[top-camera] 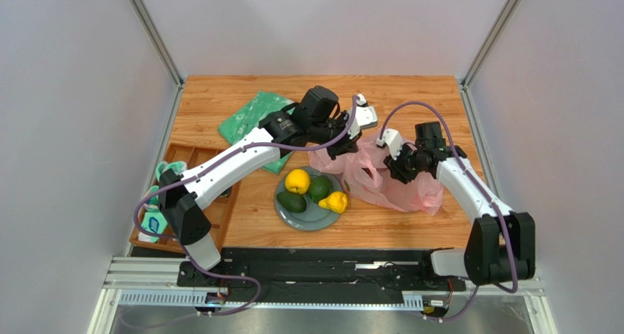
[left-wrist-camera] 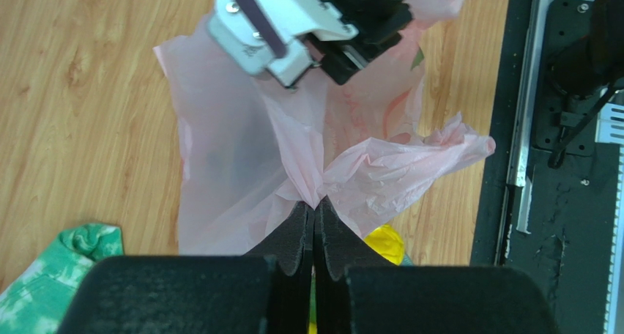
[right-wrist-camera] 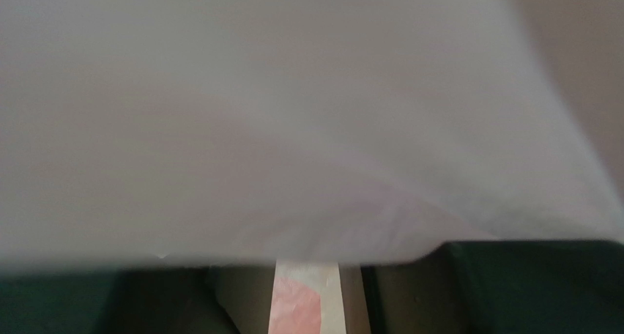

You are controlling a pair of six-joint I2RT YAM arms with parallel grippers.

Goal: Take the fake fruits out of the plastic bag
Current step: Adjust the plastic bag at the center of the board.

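Note:
The plastic bag is a thin pink film, bunched on the table right of the plate. On the plate lie a round yellow-orange citrus, two dark green avocado-like fruits and a small yellow lumpy fruit. My left gripper is shut on a pinched fold of the bag, holding it up. My right gripper reaches into the bag's mouth. Bag film covers most of the right wrist view. Its fingers show only at the bottom, a narrow gap apart, tips hidden.
A flat green patterned bag lies at the back left. A wooden compartment tray sits along the left edge under the left arm. The black base rail runs along the near edge.

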